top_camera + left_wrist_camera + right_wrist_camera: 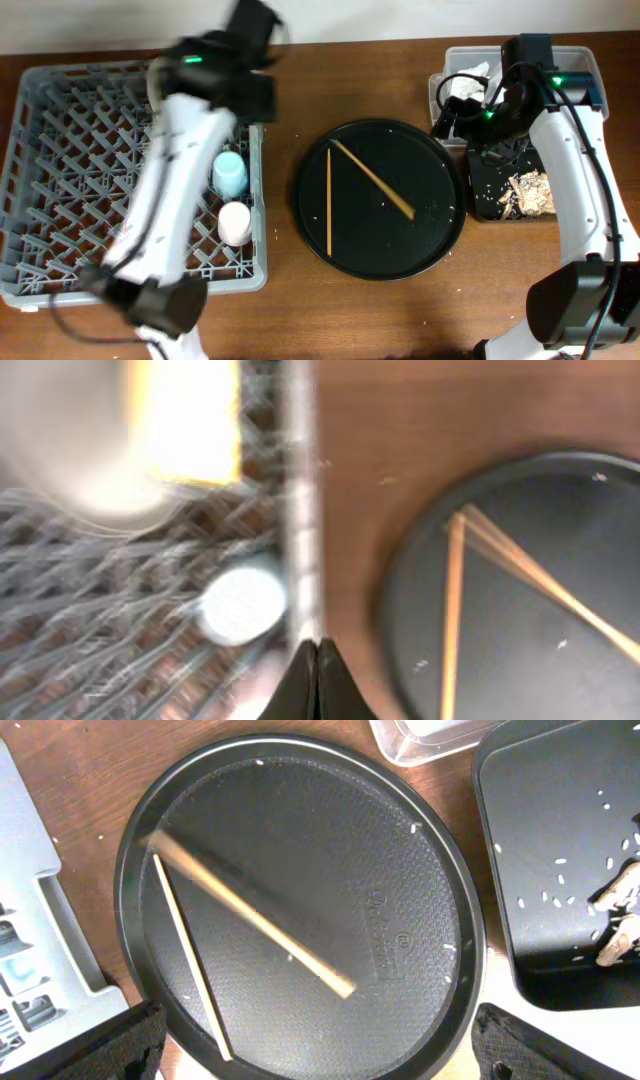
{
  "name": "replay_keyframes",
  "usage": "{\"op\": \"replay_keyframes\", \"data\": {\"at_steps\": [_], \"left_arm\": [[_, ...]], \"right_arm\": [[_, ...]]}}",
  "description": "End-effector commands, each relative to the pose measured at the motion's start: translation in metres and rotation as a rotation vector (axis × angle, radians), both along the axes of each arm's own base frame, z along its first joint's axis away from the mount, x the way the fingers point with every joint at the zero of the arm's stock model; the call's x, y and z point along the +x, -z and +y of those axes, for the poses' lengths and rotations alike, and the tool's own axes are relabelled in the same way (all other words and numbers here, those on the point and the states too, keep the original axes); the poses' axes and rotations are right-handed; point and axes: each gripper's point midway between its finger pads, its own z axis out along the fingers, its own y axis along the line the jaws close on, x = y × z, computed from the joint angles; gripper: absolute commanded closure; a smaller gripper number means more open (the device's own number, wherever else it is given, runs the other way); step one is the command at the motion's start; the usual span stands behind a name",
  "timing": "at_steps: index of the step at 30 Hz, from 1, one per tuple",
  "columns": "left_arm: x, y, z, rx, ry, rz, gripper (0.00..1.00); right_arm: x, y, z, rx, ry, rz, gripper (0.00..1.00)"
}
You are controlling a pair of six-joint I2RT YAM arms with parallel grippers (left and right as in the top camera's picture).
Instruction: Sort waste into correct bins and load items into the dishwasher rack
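Two wooden chopsticks lie in a V on the large round black tray; they also show in the right wrist view and the left wrist view. My right gripper is open and empty above the round tray's back right edge, in the overhead view by the clear tub. My left gripper is shut and empty, blurred, over the right rim of the grey rack. A blue cup and a pink cup stand in the rack. The yellow bowl and pale plate show blurred.
The clear tub at the back right holds a white napkin. The shallow black tray beside it holds tan food scraps, also in the right wrist view. I cannot make out the wrapper.
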Motion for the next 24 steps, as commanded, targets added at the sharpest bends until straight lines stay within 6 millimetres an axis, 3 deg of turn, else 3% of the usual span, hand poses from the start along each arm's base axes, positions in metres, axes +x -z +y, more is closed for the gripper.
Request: {"op": "replay_keyframes", "data": {"at_steps": [1,3,4,5,6,7,9,10,12,14,17,20,24], "left_arm": [[-0.014,-0.044,0.051,0.002,-0.062,-0.087,0.99],[-0.012,-0.043,0.055,-0.015,-0.072,-0.086,0.98],[-0.007,-0.037,0.032,-0.084,-0.018,-0.078,0.81],[-0.001,-0.021,0.002,-0.138,0.049,-0.047,0.51],[0.002,-0.001,-0.016,-0.134,0.073,-0.004,0.44],[0.003,0.037,-0.042,-0.145,0.041,0.085,0.44],[0.005,0.070,-0.066,-0.150,0.006,0.150,0.44],[0.006,0.095,-0.090,-0.150,-0.002,0.187,0.43],[-0.001,0.168,-0.143,-0.118,-0.009,0.282,0.44],[-0.003,0.204,-0.151,-0.074,-0.025,0.323,0.46],[0.001,0.233,-0.138,-0.022,-0.203,0.313,0.51],[0.008,0.240,-0.131,-0.001,-0.270,0.277,0.53],[0.001,0.245,-0.118,0.030,-0.344,0.296,0.54]], "right_arm": [[-0.001,0.003,0.002,-0.005,-0.005,0.008,0.01],[-0.001,0.003,0.002,-0.004,-0.005,0.008,0.01],[-0.001,0.003,0.002,-0.004,-0.005,0.008,0.02],[-0.001,0.003,0.002,-0.005,-0.005,0.008,0.02],[-0.001,0.003,0.002,-0.005,-0.005,0.008,0.02],[-0.001,0.003,0.002,-0.005,-0.005,0.008,0.02],[-0.001,0.003,0.002,-0.005,-0.005,0.008,0.02],[-0.001,0.003,0.002,-0.005,-0.005,0.008,0.02],[-0.001,0.003,0.002,-0.005,-0.005,0.008,0.02],[-0.001,0.003,0.002,-0.004,-0.005,0.008,0.01],[-0.001,0.003,0.002,-0.004,-0.005,0.008,0.01],[-0.001,0.003,0.002,-0.004,-0.005,0.008,0.01],[-0.001,0.003,0.002,-0.005,-0.005,0.008,0.02]]}}
